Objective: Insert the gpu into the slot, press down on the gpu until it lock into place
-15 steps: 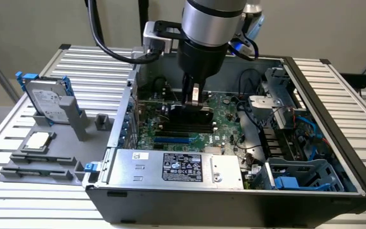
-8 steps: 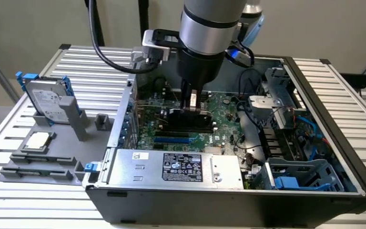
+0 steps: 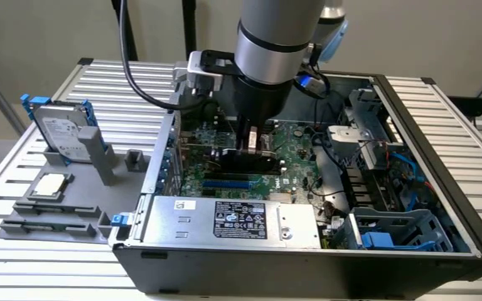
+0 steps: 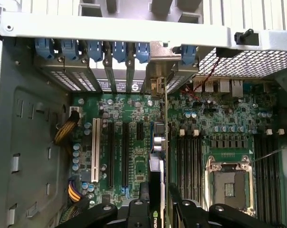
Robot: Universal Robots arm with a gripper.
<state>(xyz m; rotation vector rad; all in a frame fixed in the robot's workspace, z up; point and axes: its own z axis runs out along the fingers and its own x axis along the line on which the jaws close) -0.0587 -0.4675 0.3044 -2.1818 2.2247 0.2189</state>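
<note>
Looking across your slatted metal table (image 3: 32,276) (beige wall (image 3: 48,31) behind), you see the gripper (image 3: 256,147) clamped on the gpu (image 3: 245,164).

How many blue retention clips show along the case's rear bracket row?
6. Five blue clips sit side by side over the rear brackets; the sixth stands apart, past the gpu. Another may be hidden between.
</note>
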